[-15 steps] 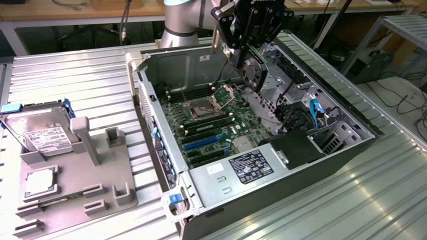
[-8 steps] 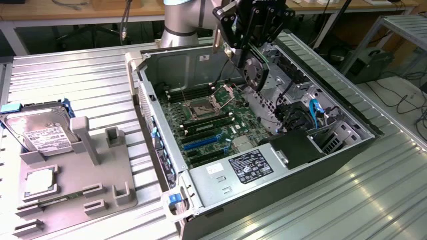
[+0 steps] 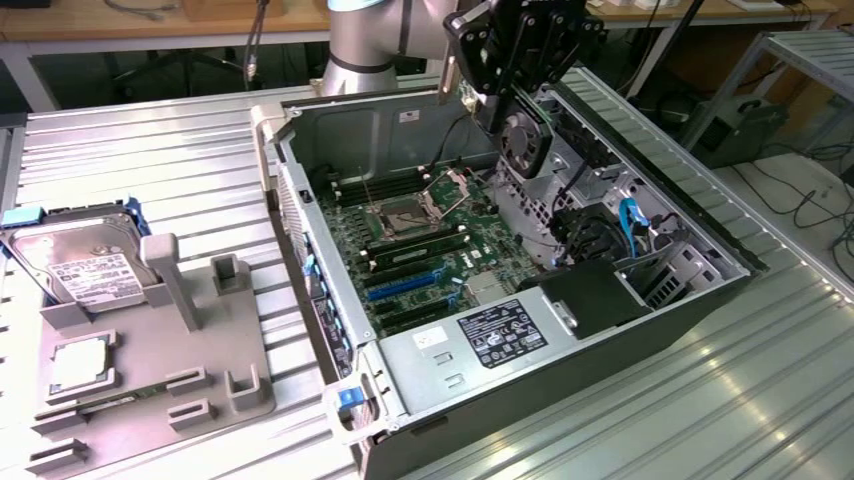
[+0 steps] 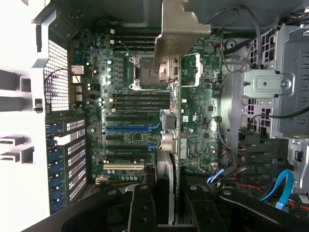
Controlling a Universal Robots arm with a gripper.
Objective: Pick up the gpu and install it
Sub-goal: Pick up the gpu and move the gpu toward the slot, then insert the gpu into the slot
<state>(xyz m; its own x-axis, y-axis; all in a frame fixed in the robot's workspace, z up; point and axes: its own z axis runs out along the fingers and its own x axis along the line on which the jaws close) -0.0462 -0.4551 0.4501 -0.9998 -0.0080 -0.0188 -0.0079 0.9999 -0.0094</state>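
Hanging over the open PC case (image 3: 387,130), the end effector (image 3: 514,95) is clamped on the gpu (image 3: 526,140) — card held on edge, fan side toward the exterior view's left, raised above the mobo (image 3: 427,240). On the bench (image 3: 174,150) beside the case – a grey tray (image 3: 160,380) w/ an HDD (image 3: 80,265).

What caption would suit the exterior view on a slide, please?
The tool holds the gpu above the open case.
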